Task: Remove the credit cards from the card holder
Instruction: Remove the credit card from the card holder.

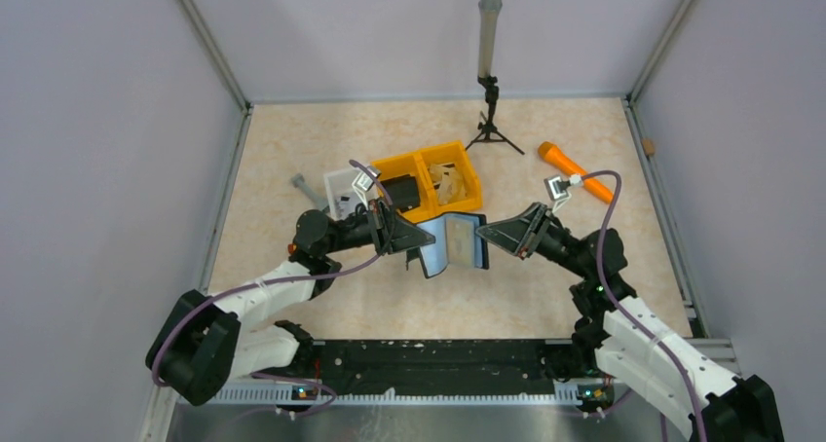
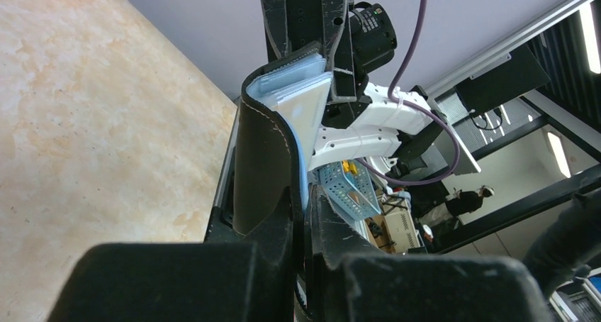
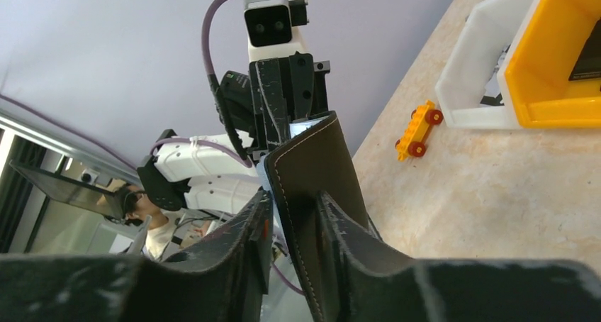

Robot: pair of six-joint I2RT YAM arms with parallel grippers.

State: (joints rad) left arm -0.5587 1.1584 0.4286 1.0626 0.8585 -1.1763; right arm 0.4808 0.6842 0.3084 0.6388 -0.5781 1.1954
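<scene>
The card holder (image 1: 454, 243), black outside with a pale blue lining, hangs open above the table's middle between both arms. My left gripper (image 1: 421, 241) is shut on its left edge; in the left wrist view the fingertips (image 2: 290, 201) pinch the black leather and blue lining of the card holder (image 2: 264, 152). My right gripper (image 1: 490, 236) straddles the opposite flap (image 3: 312, 166); its jaws stand apart, with a gap on one side. Pale layered edges (image 2: 292, 81) show at the holder's top. I cannot tell the credit cards from the lining.
A yellow two-part bin (image 1: 433, 174) and a white container (image 1: 341, 184) stand behind the holder. An orange tool (image 1: 575, 169) lies at the back right, and a small tripod with a pole (image 1: 487, 92) stands at the back. A yellow toy car (image 3: 418, 129) sits by the white container.
</scene>
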